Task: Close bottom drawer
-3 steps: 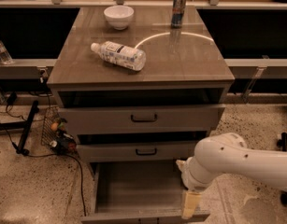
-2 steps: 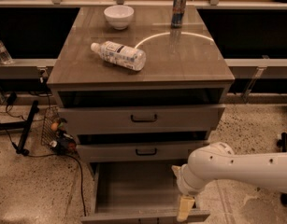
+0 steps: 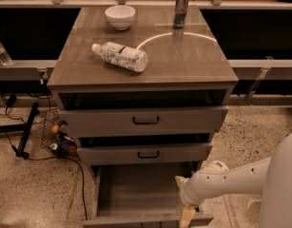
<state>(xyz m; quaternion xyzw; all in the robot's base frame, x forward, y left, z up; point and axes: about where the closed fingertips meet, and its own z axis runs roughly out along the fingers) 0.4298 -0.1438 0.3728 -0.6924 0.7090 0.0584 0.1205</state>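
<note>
The bottom drawer [image 3: 136,194] of the grey-taupe cabinet is pulled far out, with its bare inside showing. Its front panel [image 3: 136,220] lies along the lower edge of the camera view, and the top of its pull just shows there. My gripper [image 3: 187,217] hangs from the white arm [image 3: 226,182] at the right end of that front panel, with one cream finger [image 3: 186,216] showing at or just inside the panel's top edge. The arm reaches in from the lower right.
The top drawer [image 3: 145,120] and middle drawer [image 3: 148,153] stand slightly out. On the cabinet top [image 3: 193,56] lie a plastic bottle [image 3: 121,56], a white bowl [image 3: 120,16] and a can [image 3: 181,4]. Cables and a wire basket [image 3: 60,137] sit on the floor to the left.
The arm has sunk lower and drawn toward the lower right, and the gripper has slid down to the drawer's front edge. The drawer looks as far out as before.
</note>
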